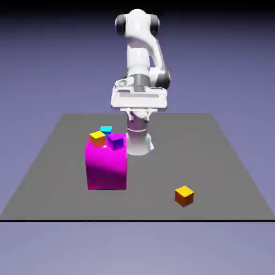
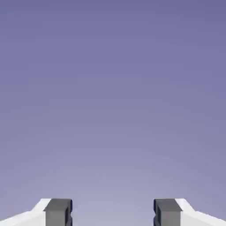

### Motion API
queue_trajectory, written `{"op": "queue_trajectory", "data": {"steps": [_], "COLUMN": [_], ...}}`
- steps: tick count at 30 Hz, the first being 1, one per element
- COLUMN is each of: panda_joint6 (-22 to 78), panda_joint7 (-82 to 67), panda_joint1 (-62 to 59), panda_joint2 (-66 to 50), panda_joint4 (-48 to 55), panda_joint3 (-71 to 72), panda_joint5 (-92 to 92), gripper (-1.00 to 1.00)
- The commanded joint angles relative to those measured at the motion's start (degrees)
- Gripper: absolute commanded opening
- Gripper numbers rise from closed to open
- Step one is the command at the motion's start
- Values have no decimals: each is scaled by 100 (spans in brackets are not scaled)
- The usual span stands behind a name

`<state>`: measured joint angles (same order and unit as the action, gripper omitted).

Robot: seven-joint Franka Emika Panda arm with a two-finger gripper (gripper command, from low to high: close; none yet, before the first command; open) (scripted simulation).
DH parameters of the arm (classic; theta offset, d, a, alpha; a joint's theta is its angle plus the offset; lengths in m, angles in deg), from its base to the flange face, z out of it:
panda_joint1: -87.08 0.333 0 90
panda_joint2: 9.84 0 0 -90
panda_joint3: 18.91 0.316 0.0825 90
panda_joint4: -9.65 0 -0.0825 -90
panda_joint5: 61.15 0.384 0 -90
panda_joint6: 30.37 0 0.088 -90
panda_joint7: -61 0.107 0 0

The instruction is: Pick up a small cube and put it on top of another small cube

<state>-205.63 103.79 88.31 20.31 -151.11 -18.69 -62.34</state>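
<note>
Dark grey flat table (image 1: 215, 161) is carrying a big magenta block (image 1: 106, 166). White robot arm (image 1: 140, 59) is sitting folded above the far edge. Gripper (image 2: 113, 212) is standing open, empty, facing backdrop. Tiny yellow-topped, orange-brown small cube (image 1: 184, 195) is lying alone near the front, exterior view's right; a second one (image 1: 97, 138), a purple-blue cube (image 1: 115, 141) and a cyan cube (image 1: 106, 129) are showing at the block's top.

Two small cubes, yellow top, orange-brown sides. One cube (image 1: 184, 195) sits flat on the grey table, alone, toward the near edge on the exterior view's right, well apart from the magenta block (image 1: 106, 169). The other cube (image 1: 97, 138) rests on that block's top, at its left corner, one edge turned toward the camera. Neither shows in the hand view
</note>
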Motion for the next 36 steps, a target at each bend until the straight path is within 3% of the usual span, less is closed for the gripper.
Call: {"op": "queue_trajectory", "data": {"steps": [1, 22, 32, 33, 36], "panda_joint6": [-104, -2282, -3030, -3030, -2830], "panda_joint7": [28, 616, 216, 216, 333], "panda_joint1": [45, 997, 1690, 1690, 1499], "panda_joint2": [-208, -4569, -6119, -6119, -5704], "panda_joint4": [20, 440, 1204, 1204, 990], "panda_joint3": [19, 409, -3, -3, 116], "panda_joint5": [-99, -2176, -1560, -1560, -1746], "gripper": [0, 0, 0, -100, -100]}}
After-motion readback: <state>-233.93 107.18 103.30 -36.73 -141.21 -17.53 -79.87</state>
